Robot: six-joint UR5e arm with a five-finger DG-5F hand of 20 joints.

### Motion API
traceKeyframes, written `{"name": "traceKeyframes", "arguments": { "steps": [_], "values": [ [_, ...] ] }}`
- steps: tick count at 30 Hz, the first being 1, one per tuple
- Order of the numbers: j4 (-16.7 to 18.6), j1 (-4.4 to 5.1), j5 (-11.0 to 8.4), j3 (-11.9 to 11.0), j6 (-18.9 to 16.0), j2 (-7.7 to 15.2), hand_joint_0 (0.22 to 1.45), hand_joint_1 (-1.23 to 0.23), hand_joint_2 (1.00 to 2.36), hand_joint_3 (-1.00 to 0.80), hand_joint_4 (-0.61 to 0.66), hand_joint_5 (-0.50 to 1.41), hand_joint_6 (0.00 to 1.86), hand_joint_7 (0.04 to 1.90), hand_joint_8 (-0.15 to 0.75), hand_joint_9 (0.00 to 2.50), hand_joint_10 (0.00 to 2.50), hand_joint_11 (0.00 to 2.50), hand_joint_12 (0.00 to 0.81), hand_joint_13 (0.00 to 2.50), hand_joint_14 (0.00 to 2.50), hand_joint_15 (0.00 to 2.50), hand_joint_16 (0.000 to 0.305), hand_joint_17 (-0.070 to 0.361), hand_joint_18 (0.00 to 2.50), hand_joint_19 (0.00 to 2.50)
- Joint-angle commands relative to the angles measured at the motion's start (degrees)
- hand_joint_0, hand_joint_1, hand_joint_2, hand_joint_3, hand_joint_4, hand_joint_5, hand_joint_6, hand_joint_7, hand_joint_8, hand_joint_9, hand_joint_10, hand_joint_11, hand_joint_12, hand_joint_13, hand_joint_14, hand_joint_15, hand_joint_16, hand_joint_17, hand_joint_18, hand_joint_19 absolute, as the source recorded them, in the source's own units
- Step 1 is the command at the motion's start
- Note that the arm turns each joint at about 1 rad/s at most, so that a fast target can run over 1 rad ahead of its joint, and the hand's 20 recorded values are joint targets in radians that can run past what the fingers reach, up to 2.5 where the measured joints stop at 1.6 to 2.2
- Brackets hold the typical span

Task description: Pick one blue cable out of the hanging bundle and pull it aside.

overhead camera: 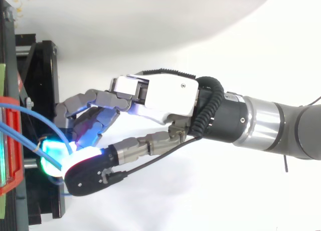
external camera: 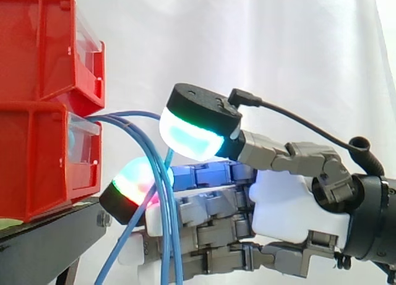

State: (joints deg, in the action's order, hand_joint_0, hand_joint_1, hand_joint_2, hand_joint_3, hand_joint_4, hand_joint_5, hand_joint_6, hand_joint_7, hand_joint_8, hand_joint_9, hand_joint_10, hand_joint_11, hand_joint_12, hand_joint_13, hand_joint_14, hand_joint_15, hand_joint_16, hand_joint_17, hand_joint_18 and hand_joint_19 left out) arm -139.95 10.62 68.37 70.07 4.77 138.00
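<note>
Plainly committed to a single strand, my hand (external camera: 291, 204) reached level towards the red bins (external camera: 37, 112), thumb above and fingers (external camera: 210, 204) below. It pinched one blue cable (external camera: 168, 154) between the cyan-glowing thumb pad (external camera: 192, 136) and a finger pad (external camera: 133, 183) lit red and magenta. That cable left the front of the lower bin (external camera: 31, 167), arched higher than its neighbours and dropped in behind the thumb pad. The contact itself lay hidden there, so the pinch was my reading of how the two pads met in the top view.

The rest of the bundle (external camera: 168, 235) left the same bin front and curved out past the front edge of the black stand (external camera: 49, 238). From there it hung straight down across my outstretched fingers, on the side camera's side, touching them or nearly so. Its long axis ran vertical; my hand lay horizontal across it, palm well back from the stand's edge.

Pulling aside meant, in my judgement, drawing back from the bins with the cable's upper end held at the lower bin. The hazard sat close: the hanging strands lay against the fingers under the pinch and could have been dragged along with the chosen one. The lit finger pad also sat just beside the stand's front edge and the lower bin's bottom corner, leaving little room on that side. A white curtain (external camera: 278, 44) hung behind the work.
</note>
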Motion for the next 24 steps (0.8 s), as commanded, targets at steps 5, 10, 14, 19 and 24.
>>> {"name": "traceKeyframes", "arguments": {
  "steps": [5,10,14,19,24],
  "values": [
    [-4.01,-0.60,0.36,-1.17,-0.38,-0.10,0.60,-0.70,1.02,-0.28,0.16,-0.14,0.83,0.97,0.374,1.02,0.01,0.38,0.371,0.84,0.02,0.41,0.040,0.091,0.56,0.44],
    [-4.98,-0.78,0.10,-0.11,0.59,-0.02,0.60,-0.71,1.01,-0.34,0.17,-0.15,0.84,0.93,0.373,1.02,0.01,0.39,0.368,0.85,0.02,0.41,0.040,0.091,0.57,0.45],
    [-5.51,-0.78,0.10,0.77,2.61,-0.02,0.58,-0.69,1.01,-0.43,0.19,-0.14,0.82,0.89,0.374,1.03,0.01,0.39,0.373,0.85,0.01,0.41,0.042,0.094,0.57,0.45],
    [-4.63,-0.78,0.01,2.08,7.00,-0.02,0.57,-0.65,1.01,-0.43,0.19,-0.13,0.79,0.92,0.376,1.04,0.01,0.38,0.378,0.86,0.02,0.42,0.043,0.096,0.58,0.46],
    [-4.54,-0.78,0.01,2.08,7.09,-0.02,0.56,-0.63,1.00,-0.44,0.20,-0.12,0.75,0.98,0.380,1.05,0.01,0.39,0.383,0.86,0.02,0.42,0.044,0.098,0.58,0.47]
  ]
}}
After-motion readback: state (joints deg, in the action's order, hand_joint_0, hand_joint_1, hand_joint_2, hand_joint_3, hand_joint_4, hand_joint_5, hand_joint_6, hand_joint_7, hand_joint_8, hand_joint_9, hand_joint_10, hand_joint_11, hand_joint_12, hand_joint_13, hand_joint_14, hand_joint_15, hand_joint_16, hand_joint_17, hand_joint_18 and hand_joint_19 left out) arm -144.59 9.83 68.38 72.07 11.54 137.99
